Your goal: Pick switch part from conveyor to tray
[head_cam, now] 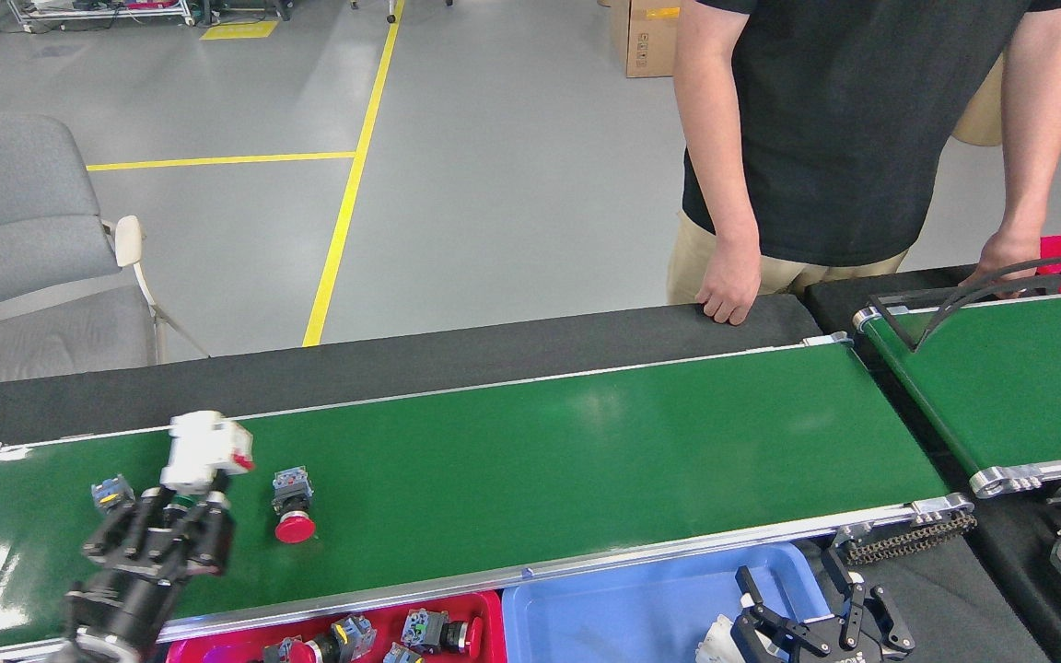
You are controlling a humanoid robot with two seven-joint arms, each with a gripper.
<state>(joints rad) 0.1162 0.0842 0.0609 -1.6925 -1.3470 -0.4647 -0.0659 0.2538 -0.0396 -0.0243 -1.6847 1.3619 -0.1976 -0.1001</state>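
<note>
A: Where is the left gripper [182, 505] sitting, and what is it carrying?

B: It is hovering over the near left part of the conveyor [586, 460], its black fingers clamped on a white switch part [204, 449] that is sticking up above them, slightly blurred.

A: What else is lying on the belt?

B: A red mushroom-head pushbutton [293, 503] is lying just right of the gripper, its red cap pointing toward the near rail. A small blue-and-grey contact block [111, 492] is peeking out just left of the gripper, partly hidden by it.

A: And the right gripper [816, 626]?

B: It is hanging low at the bottom edge, over the right end of the blue tray [623, 599], with its black fingers standing apart. Something white [713, 640] is lying in the tray just left of it, cut off by the frame.

A: Is anything sitting in the red tray [484, 612]?

B: Several pushbutton switches [438, 632] are lying in it, beside the blue tray, under the conveyor's near rail.

A: Who is standing opposite?

B: A person in a black shirt [844, 120] is standing behind the black table, one hand [728, 287] resting on its edge, the other touching the black curved bar [973, 293] of the smaller green belt [1019, 387] at the right
</note>
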